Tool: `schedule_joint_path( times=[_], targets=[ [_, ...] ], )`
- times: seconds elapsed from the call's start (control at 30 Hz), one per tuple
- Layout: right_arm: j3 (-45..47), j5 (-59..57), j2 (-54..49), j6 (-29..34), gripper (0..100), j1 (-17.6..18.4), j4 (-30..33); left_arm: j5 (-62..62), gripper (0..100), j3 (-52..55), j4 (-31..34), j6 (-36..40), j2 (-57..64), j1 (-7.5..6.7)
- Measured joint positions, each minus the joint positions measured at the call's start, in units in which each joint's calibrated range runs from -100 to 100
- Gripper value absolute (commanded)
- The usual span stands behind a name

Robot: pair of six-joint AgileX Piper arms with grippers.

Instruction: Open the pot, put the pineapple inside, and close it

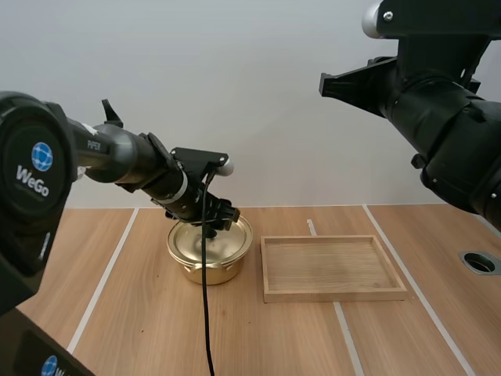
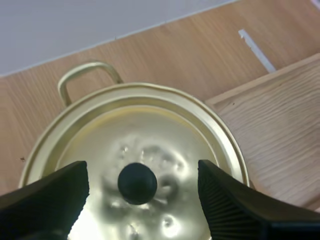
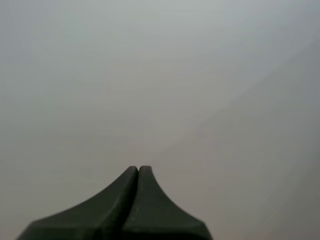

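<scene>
In the high view, the pot (image 1: 223, 266) sits on the counter (image 1: 141, 329) left of the frame's centre. Its lid (image 1: 188, 239) is on, and a tray (image 1: 335, 296) lies just beside it to the right. The left end effector (image 1: 213, 221) hangs directly over the lid.

In the left wrist view, that end effector is released. Its fingers (image 2: 45, 200) stand apart on either side of the black knob (image 2: 137, 183), which lies nearly midway between them, and they grasp nothing. The step in hand looks to be drawing back up from the closed pot. To do it well, keep the fingers open and the pads clear of the knob. Then rise straight up so the lid neither tips nor drags the pot.

In the right wrist view, the right end effector (image 3: 138, 171) is clenched on nothing, its fingers together as one wedge.
</scene>
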State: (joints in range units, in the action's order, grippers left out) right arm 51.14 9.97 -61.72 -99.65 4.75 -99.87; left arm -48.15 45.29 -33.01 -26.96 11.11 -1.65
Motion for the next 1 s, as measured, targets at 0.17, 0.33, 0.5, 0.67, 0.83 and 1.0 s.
schedule_joint_path(
  times=[0.17, 0.33, 0.5, 0.67, 0.83, 1.0],
  targets=[
    [0.00, 0.00, 0.00, 0.00, 0, 0.00, 0.00, -2.59, 100, -3.42, 0.00, 0.97, 3.22, 0.00],
    [0.00, 0.00, 0.00, 0.00, 0, 0.00, 0.00, -4.45, 100, -8.08, 0.11, 1.97, 6.90, 0.00],
    [0.00, 0.00, 0.00, 0.00, 0, 0.00, 0.00, -5.04, 100, -11.86, 0.11, 2.17, 11.64, 0.00],
    [0.00, 0.00, 0.00, 0.00, 0, 0.00, 0.00, -7.19, 100, -14.24, 0.11, 2.45, 15.58, 0.00],
    [0.00, 0.00, 0.00, 0.00, 0, 0.00, 0.00, -7.58, 60, -15.81, 0.32, 3.17, 20.03, 0.00],
    [0.00, 0.00, 0.00, 0.00, 0, 0.00, 0.00, -6.90, 0, -17.12, 0.56, 3.56, 25.26, 0.00]
  ],
)
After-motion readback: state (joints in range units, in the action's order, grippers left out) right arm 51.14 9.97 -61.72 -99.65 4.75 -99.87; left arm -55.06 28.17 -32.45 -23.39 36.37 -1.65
